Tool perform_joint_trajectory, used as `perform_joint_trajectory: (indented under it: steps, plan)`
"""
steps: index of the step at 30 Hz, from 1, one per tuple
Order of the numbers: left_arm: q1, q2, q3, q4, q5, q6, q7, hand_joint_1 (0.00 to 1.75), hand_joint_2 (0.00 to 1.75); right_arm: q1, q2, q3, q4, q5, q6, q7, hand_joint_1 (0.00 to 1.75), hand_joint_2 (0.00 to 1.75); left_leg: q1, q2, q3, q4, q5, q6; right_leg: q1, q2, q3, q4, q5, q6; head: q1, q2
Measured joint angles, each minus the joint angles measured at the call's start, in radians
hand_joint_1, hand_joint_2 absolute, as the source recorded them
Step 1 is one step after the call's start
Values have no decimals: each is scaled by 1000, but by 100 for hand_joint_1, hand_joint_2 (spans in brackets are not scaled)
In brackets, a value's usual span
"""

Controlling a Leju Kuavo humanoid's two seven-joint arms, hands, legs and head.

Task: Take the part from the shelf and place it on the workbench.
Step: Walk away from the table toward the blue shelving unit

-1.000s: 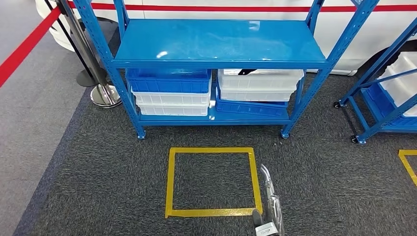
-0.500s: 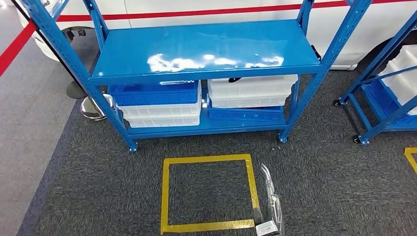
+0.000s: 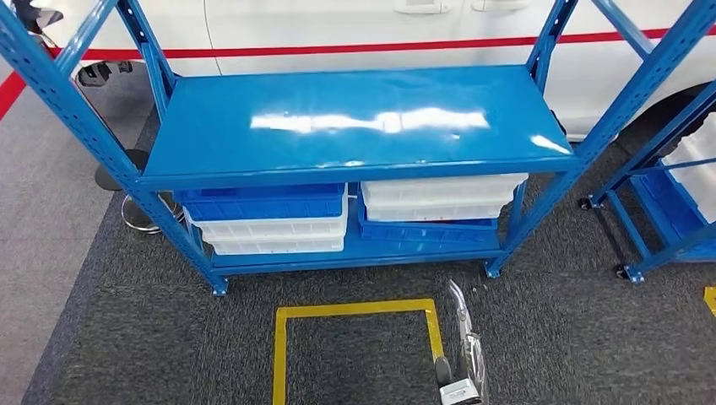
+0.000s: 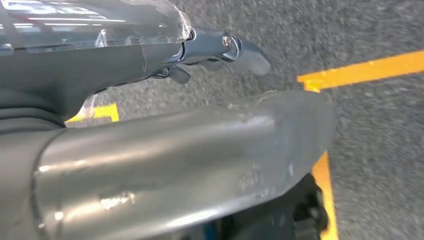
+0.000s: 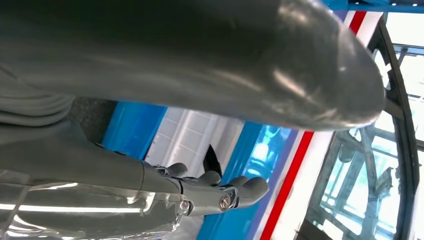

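Note:
The blue shelf (image 3: 355, 118) stands right ahead, its top board bare. On its lower board sit a white bin (image 3: 439, 196) on a blue one at the right and a blue bin (image 3: 266, 202) over white ones at the left. In the right wrist view a dark part (image 5: 212, 161) sticks up from the white bin (image 5: 185, 135). My right hand (image 3: 460, 371) reaches forward low in the head view, short of the shelf, fingers (image 5: 235, 192) stretched out and holding nothing. My left hand (image 4: 150, 100) hangs over the carpet, fingers straight and holding nothing.
A yellow tape square (image 3: 355, 309) marks the dark carpet in front of the shelf. A second blue rack on wheels (image 3: 659, 211) with white bins stands at the right. A white vehicle (image 3: 338, 25) is behind the shelf, and a stanchion base (image 3: 135, 215) sits at the left.
The camera has moved closer: the shelf now looks larger and lower in the picture, and the tape square has slid to the bottom edge. My right hand keeps its place in the picture.

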Motion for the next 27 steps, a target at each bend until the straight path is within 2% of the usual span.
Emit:
perform_joint_trajectory:
  steps: [1,2,3,4,5,6,7,8,10,11,12,14,15,16,17,19,20,21,23,25,26,27]
  plan:
    - [2,0,0,0,-2,0,2,0,0,1,0,0,0,0,0,0,0,0,3,-2,31,-7,-16,-4,0,-1,-33,-15,-43,3,0,0]
    - [3,-1,-1,0,-5,1,4,0,0,2,0,0,0,0,0,0,0,0,6,-4,61,-12,-32,-7,-1,-2,-57,-47,-60,6,0,0]
    - [3,-2,-1,0,-7,2,6,0,0,2,0,0,0,0,0,0,0,0,9,-6,88,-15,-53,-11,-1,-4,-76,-92,-34,6,1,0]
    - [3,-3,-1,0,-8,3,6,0,0,3,0,0,0,0,0,0,0,0,10,-8,113,-17,-73,-15,0,-7,-92,-150,49,3,3,0]
    - [3,-3,-2,0,-8,3,6,0,0,5,0,0,1,0,0,0,0,0,10,-10,133,-15,-95,-19,1,-11,-103,-201,145,0,5,0]
    - [2,-4,-2,0,-8,3,7,0,0,6,0,0,2,-1,0,1,0,0,8,-12,150,-15,-118,-25,3,-13,-107,-235,231,-5,5,0]
    - [1,-4,-2,0,-9,3,7,0,0,7,0,-1,2,-1,0,1,0,0,5,-12,169,-14,-133,-32,5,-13,-107,-253,288,-11,5,0]
    - [-2,-4,-3,0,-11,4,8,0,0,6,1,-1,2,-1,1,1,0,0,3,-13,181,-7,-138,-40,6,-11,-100,-253,298,-17,4,0]
    - [-6,-4,-3,0,-15,5,9,0,0,1,2,0,0,-6,8,0,0,0,4,-10,181,34,-127,-52,3,-6,-83,-252,290,-34,3,0]
    - [-9,-4,-4,0,-16,5,10,0,0,-1,2,1,0,-13,14,2,0,0,6,-8,160,74,-127,-56,2,-5,-76,-254,285,-43,2,0]
    - [-10,-4,-4,0,-16,6,10,0,0,-2,3,2,0,-22,21,5,0,0,7,-6,133,122,-143,-60,2,-5,-72,-256,281,-50,1,0]
    - [-12,-4,-4,0,-16,7,12,0,0,-2,4,3,2,-38,34,11,0,0,8,-4,63,222,-215,-67,5,-5,-66,-257,271,-59,-1,0]
    - [-11,-4,-4,0,-17,8,12,0,0,-2,4,3,3,-46,40,14,0,0,8,-3,34,253,-247,-68,7,-4,-63,-257,266,-61,-1,0]
    - [-10,-4,-4,0,-17,8,14,0,0,-3,4,3,5,-56,48,18,0,44,7,-3,13,261,-258,-66,10,-3,-59,-257,261,-62,-1,0]
    - [-9,-4,-4,0,-17,9,15,0,0,-3,5,3,7,-70,57,23,0,87,7,-3,6,240,-240,-62,12,-2,-55,-257,258,-63,-1,0]
    - [-6,-3,-4,0,-18,10,17,0,0,-4,9,3,15,-99,77,33,0,175,3,-2,21,134,-150,-47,17,-1,-49,-257,255,-63,-1,0]
    - [-6,-2,-4,0,-19,11,18,0,0,-5,12,3,21,-110,83,35,0,175,-2,-1,27,91,-127,-39,18,-1,-47,-257,256,-61,2,0]
    - [-6,-1,-4,0,-21,13,20,0,0,-7,16,4,28,-117,87,34,0,175,-8,-1,24,64,-119,-31,18,-1,-47,-257,256,-56,1,0]
    - [-6,1,-4,0,-24,17,22,0,0,-11,23,6,44,-129,90,31,0,175,-18,-3,7,58,-124,-16,17,0,-48,-257,257,-43,1,0]
    - [-3,2,-5,0,-26,20,23,0,0,-16,27,9,53,-138,89,29,0,175,-13,-3,4,42,-79,-4,20,1,-49,-254,254,-29,0,0]
    - [-3,2,-5,0,-26,20,21,0,0,-18,28,10,56,-141,88,28,0,175,-9,-2,5,35,-59,-1,20,1,-54,-239,239,-23,2,0]
    - [-3,2,-5,0,-26,20,19,0,0,-21,28,11,59,-146,87,29,0,175,-4,0,5,29,-44,2,19,0,-65,-206,213,-17,4,0]
